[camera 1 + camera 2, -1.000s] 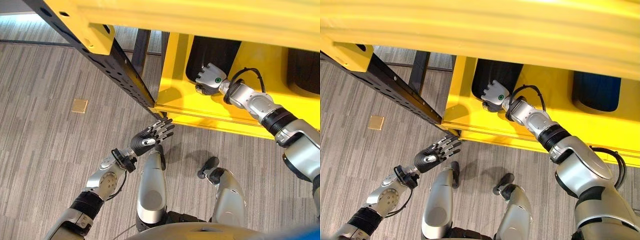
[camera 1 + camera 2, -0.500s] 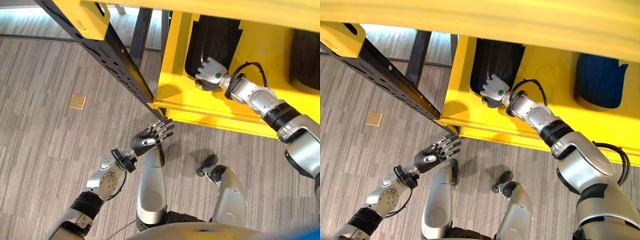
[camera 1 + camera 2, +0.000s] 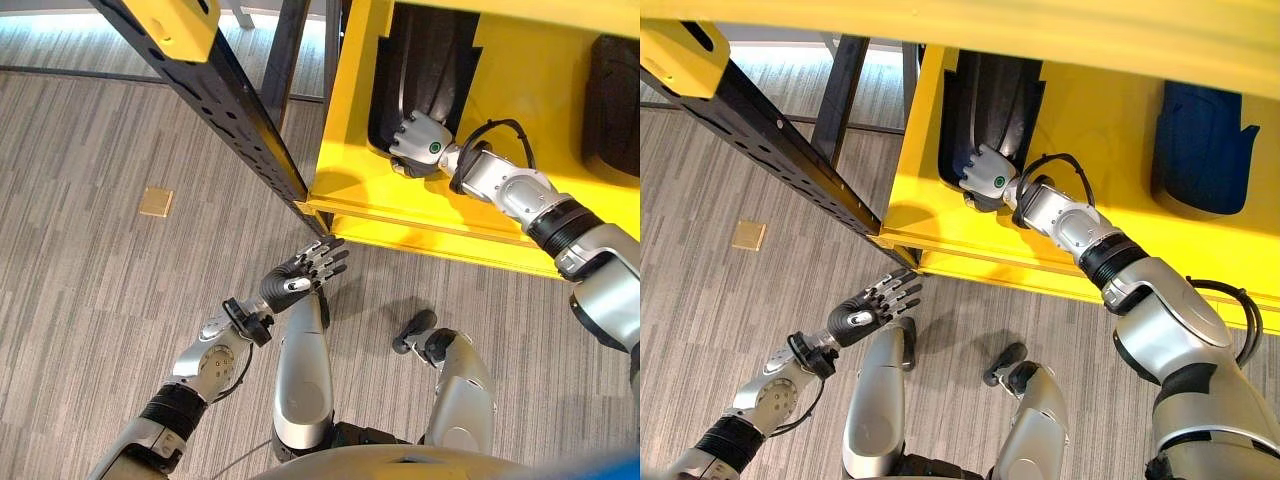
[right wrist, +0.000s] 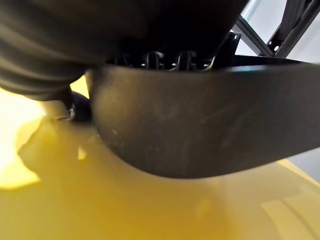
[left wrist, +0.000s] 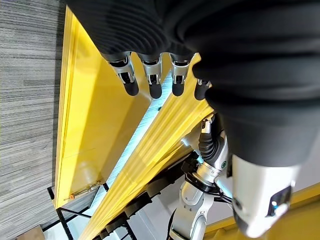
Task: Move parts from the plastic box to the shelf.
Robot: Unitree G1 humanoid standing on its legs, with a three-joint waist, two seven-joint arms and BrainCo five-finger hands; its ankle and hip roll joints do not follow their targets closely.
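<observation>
A long black part [image 3: 430,70] lies on the yellow shelf [image 3: 520,90], its length running away from me. My right hand [image 3: 420,145] grips the part's near end. In the right wrist view its fingers [image 4: 165,57] curl over the rim of the black part [image 4: 200,120] and the thumb [image 4: 75,107] sits under it. My left hand [image 3: 295,280] hangs open and holds nothing, just below the shelf's front left corner. Its fingers [image 5: 150,82] are straight in the left wrist view, pointing at the yellow shelf [image 5: 100,125].
A second dark part [image 3: 1200,140] lies further right on the same shelf. A black perforated rack post [image 3: 230,110] slants from upper left down to the shelf corner. A small tan plate [image 3: 155,202] is set in the grey floor at left.
The camera has tilted, so more of the shelf's depth and of the black part shows. My right hand stays on the part's near end. The left hand has not moved.
</observation>
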